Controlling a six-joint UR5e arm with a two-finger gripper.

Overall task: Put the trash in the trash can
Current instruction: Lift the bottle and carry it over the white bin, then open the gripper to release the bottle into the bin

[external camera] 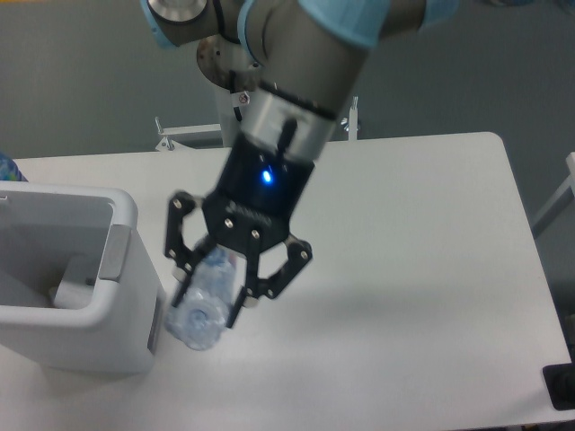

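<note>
My gripper is shut on the clear plastic bottle, which hangs lifted above the table, its bottom end facing the camera and its cap hidden. The bottle sits just right of the white trash can, near its right wall. The trash can stands at the left edge, with a grey flap on its inner right wall. A pale shape lies inside the can; I cannot tell if it is the wrapper.
The arm's base column stands at the back behind the table. A black object sits at the table's front right corner. A blue item peeks in at the far left edge.
</note>
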